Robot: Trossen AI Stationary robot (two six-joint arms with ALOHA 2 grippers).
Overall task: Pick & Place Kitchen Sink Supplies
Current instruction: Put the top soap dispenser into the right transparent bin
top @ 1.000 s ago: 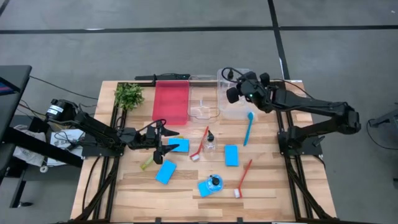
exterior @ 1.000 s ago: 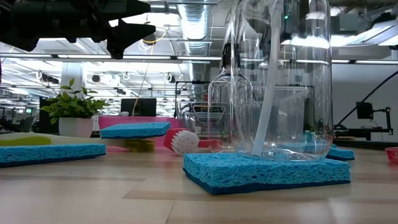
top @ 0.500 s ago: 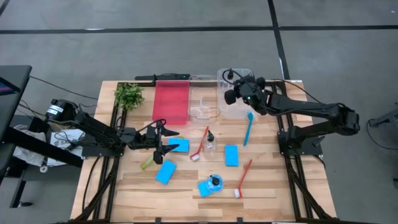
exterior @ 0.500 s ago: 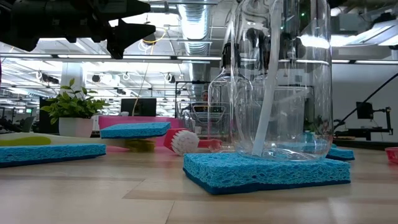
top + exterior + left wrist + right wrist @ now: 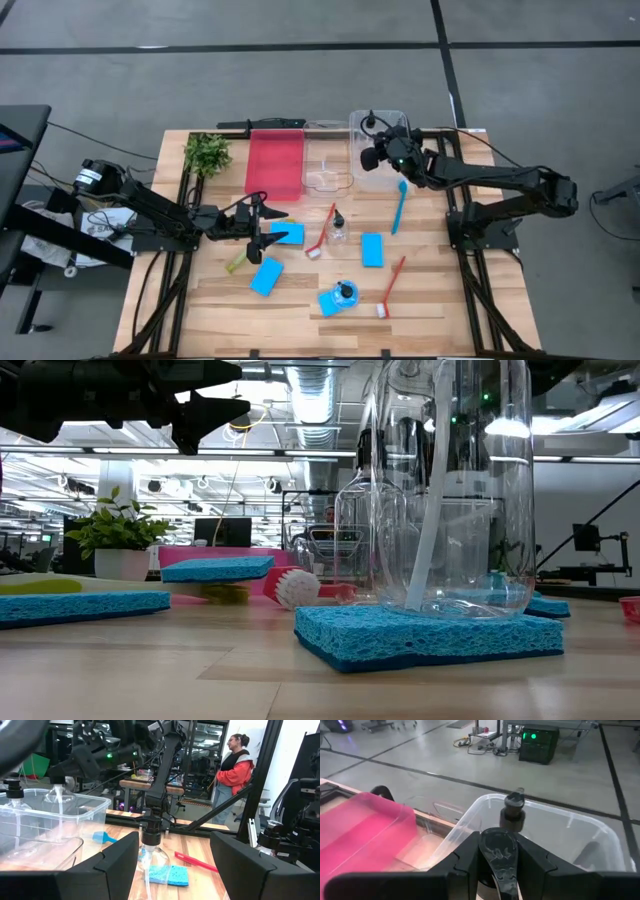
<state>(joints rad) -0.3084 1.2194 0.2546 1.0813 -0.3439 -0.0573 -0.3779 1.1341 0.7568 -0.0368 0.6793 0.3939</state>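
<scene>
One clear bottle (image 5: 512,815) stands gripped in the right hand (image 5: 498,851), over the clear tray (image 5: 590,827)

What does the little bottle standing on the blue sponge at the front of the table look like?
The bottle is clear plastic with a round body, and a thin pale tube runs down inside it. It stands upright on a flat blue sponge near the table's front edge. From above only its dark cap shows, over the sponge. Nothing else touches it; both grippers are well away.
</scene>
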